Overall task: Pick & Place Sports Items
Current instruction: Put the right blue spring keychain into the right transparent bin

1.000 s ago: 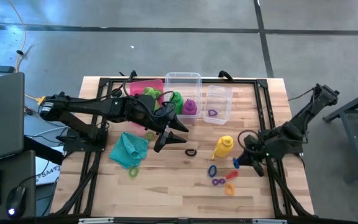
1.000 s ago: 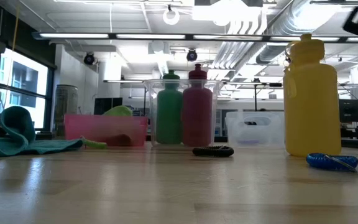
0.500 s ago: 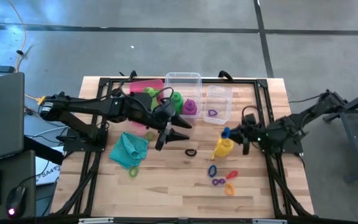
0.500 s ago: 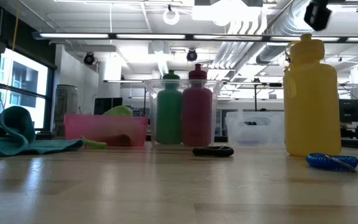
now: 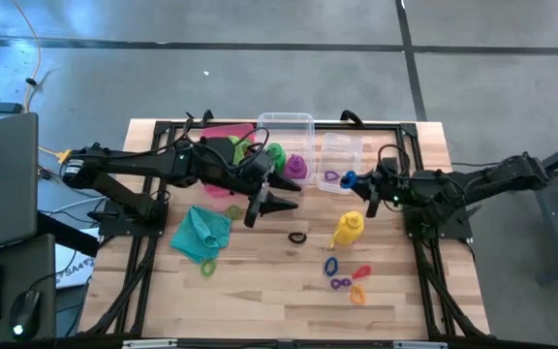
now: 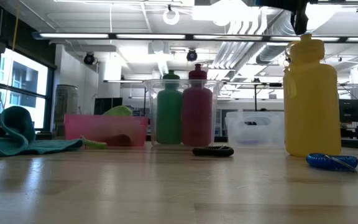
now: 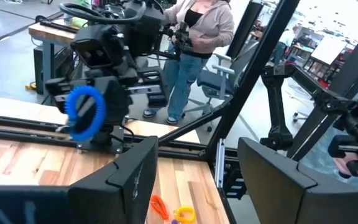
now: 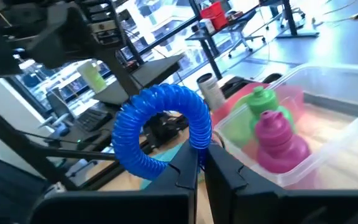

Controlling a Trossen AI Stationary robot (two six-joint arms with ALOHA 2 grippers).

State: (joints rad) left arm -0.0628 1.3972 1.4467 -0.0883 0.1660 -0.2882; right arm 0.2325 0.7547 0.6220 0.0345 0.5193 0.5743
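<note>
right gripper (image 5: 355,180) is pinching a blue ring (image 8: 163,127) tight btwn its fingers, hanging just beside the small clear bin (image 5: 339,162), which already has a purple ring (image 5: 331,176) in it. to do this well: it's needing to get the ring fully over the bin opening, low, before letting go, so it's not bouncing off the rim.

left gripper (image 5: 277,193) is waiting w/ jaws apart, holding nothing, near the big clear bin (image 5: 285,123) w/ green bottle (image 5: 274,154) & purple bottle (image 5: 295,166). yellow bottle (image 5: 348,228) is standing close under the right arm's reach, could get knocked. black ring (image 5: 297,237) & teal cloth (image 5: 201,233) lying on the table (image 5: 260,291).
</note>
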